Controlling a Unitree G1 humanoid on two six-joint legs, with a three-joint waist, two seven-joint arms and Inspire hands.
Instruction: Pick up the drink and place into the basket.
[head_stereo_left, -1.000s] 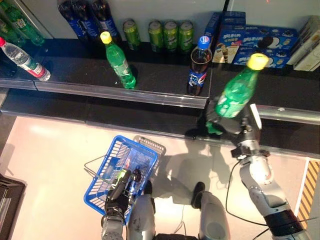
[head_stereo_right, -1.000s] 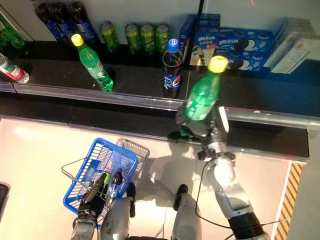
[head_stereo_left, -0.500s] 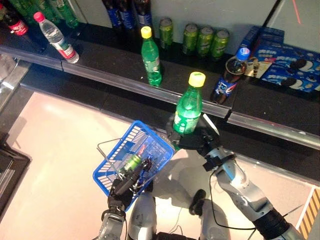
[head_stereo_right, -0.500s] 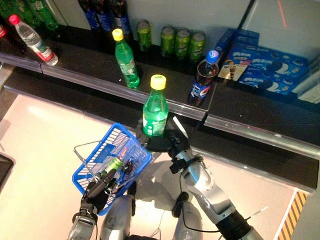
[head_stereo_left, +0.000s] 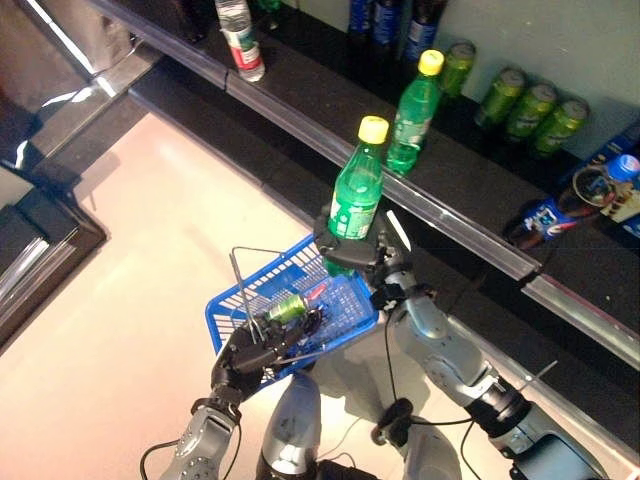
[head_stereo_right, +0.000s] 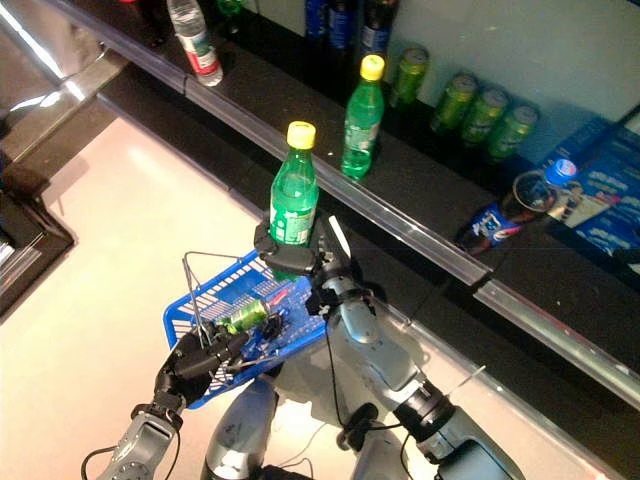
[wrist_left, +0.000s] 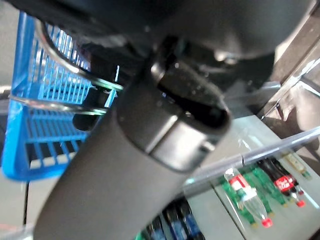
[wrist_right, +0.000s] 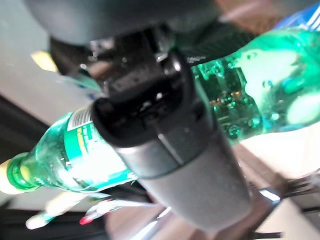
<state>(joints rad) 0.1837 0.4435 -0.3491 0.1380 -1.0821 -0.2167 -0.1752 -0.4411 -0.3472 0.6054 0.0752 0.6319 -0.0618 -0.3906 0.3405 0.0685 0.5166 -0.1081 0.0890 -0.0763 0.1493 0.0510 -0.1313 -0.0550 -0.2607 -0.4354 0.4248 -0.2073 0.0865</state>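
My right hand (head_stereo_left: 358, 250) is shut on a green bottle with a yellow cap (head_stereo_left: 356, 190) and holds it upright over the far right rim of the blue basket (head_stereo_left: 262, 283). The bottle also shows in the right wrist view (wrist_right: 90, 150), with the hand's fingers (wrist_right: 165, 135) curled round it. My left hand (head_stereo_left: 250, 350) is shut on the basket's thin wire handles (head_stereo_left: 238, 280) and holds the basket up in front. A drink (head_stereo_left: 285, 307) lies inside the basket. The basket and handles also show in the left wrist view (wrist_left: 45, 100).
A dark shelf (head_stereo_left: 440, 190) runs across the back with another green bottle (head_stereo_left: 413, 98), green cans (head_stereo_left: 530, 105), a dark cola bottle (head_stereo_left: 570, 200), dark bottles (head_stereo_left: 390, 15) and a clear water bottle (head_stereo_left: 240, 38). A dark unit (head_stereo_left: 30, 240) stands at the left.
The camera has swung left, so the shelf has shifted. My right hand has carried the green bottle further left, over the basket's rim. The basket is raised a little.
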